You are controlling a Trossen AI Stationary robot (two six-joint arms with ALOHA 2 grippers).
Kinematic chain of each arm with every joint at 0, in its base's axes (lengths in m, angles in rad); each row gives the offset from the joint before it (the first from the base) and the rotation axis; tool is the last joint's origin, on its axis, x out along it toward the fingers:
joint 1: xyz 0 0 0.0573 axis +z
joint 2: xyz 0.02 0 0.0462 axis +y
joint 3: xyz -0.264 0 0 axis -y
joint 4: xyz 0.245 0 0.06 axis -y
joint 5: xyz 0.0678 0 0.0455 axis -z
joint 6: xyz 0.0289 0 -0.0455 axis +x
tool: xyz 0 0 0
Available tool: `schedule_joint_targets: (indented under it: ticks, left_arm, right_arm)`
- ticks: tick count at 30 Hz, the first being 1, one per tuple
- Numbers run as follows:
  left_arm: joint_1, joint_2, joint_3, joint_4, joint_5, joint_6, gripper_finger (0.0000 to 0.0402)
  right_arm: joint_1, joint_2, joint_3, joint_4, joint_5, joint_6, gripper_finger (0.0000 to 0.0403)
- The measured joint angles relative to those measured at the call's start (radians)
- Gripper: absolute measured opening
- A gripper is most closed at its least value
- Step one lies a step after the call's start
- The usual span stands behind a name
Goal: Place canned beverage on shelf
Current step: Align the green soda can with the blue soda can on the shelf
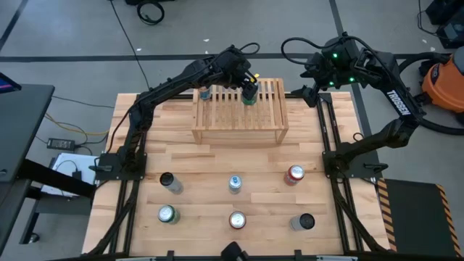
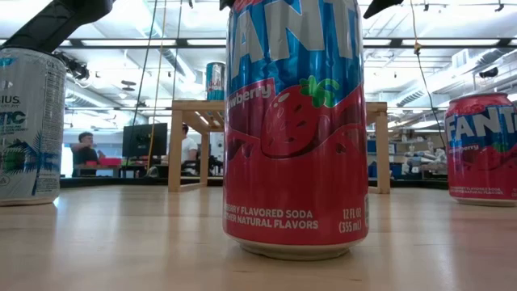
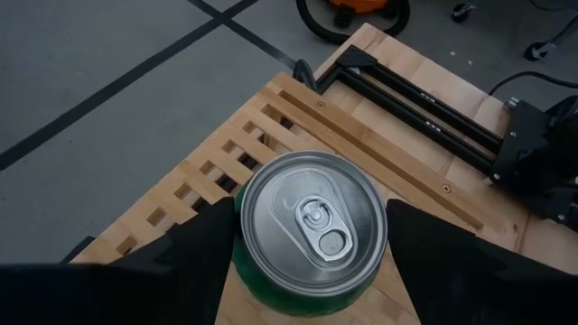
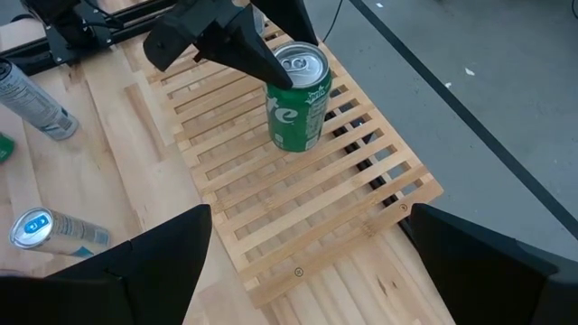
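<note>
Green can being set on the shelf's slatted top by the left gripper.

The left gripper is clamped on the green can, which stands upright on the slats of the shelf, near its middle. Before release, the base should be judged flat across the slats, not caught in a gap; the fingers should then be parted evenly and lifted straight up. The right gripper, fingers apart, hangs beyond the shelf's right end; a blue can stands on the shelf's left end.

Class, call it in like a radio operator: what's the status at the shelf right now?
Left gripper jaws shut on green can, upright on shelf slats. Right gripper open, waiting off the shelf's end. Blue can already up there; nothing blocking.
</note>
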Motion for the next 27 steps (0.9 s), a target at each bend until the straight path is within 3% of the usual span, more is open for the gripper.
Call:
schedule_joint_targets:
  ticks: [27]
  left_arm:
    - [0.002, -0.032, -0.002, -0.053, -0.004, 0.017, 0.0278]
  right_arm:
    - [0.0, 0.0, 0.0, -0.014, 0.0, 0.0, 0.0387]
